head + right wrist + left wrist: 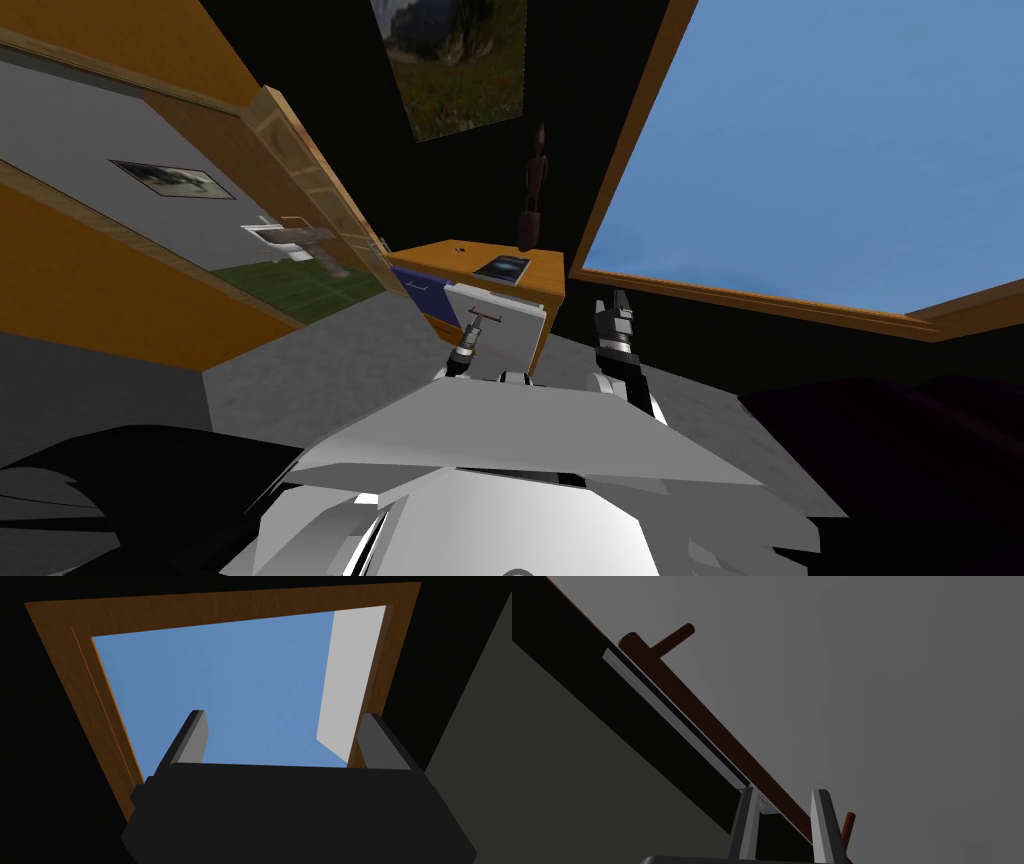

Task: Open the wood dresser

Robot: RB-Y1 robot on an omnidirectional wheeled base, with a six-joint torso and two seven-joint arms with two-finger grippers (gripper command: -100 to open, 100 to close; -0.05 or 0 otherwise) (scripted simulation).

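Observation:
The dresser has an orange wood top and stands ahead by the window wall. Its white drawer front stands forward of the body and carries a dark reddish bar handle. My left gripper is at that handle. In the left wrist view the handle runs slantwise across the grey drawer front and passes between the fingers of the left gripper, which are open around it. My right gripper is raised beside the dresser, and in the right wrist view the right gripper is open and holds nothing.
A blue drawer front shows left of the white one. A dark figurine and a flat picture rest on the dresser top. An open wooden door stands to the left, and a large window to the right. The floor is grey.

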